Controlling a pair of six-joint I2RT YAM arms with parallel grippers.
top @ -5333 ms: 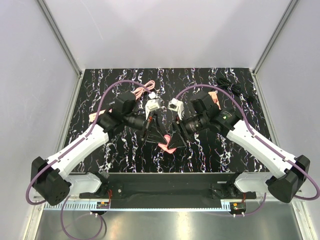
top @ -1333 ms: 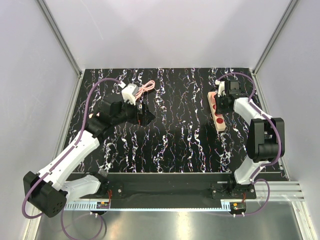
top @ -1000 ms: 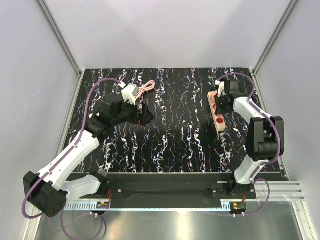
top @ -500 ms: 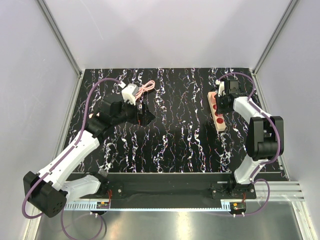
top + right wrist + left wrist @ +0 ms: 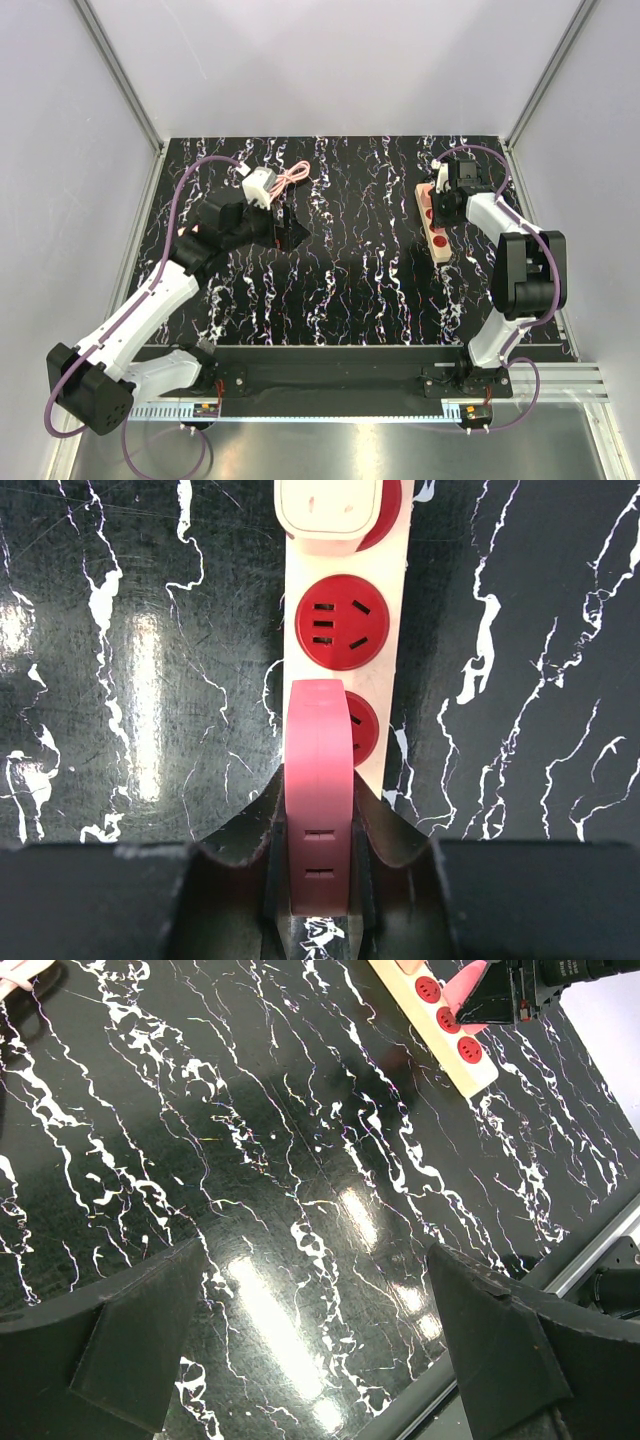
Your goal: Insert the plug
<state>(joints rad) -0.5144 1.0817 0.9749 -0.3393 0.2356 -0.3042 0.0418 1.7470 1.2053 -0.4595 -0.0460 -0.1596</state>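
Note:
The salmon-pink plug stands edge-on between the fingers of my right gripper, which is shut on it. It hangs over the cream power strip, covering part of a red socket; whether it touches I cannot tell. Another red socket lies free just beyond. In the top view the right gripper is over the strip at the back right. My left gripper hangs open over the mat at the left, nothing between its fingers. The left wrist view shows the plug far off.
A beige block sits in the strip's far socket. A coiled pink cable lies at the back left, beyond the left gripper. Grey walls close the black marbled mat on three sides.
Five seconds ago both grippers met at the mat's centre; the right one now holds the plug over the strip and the left has drawn back left. Over the last second nothing visibly moved.

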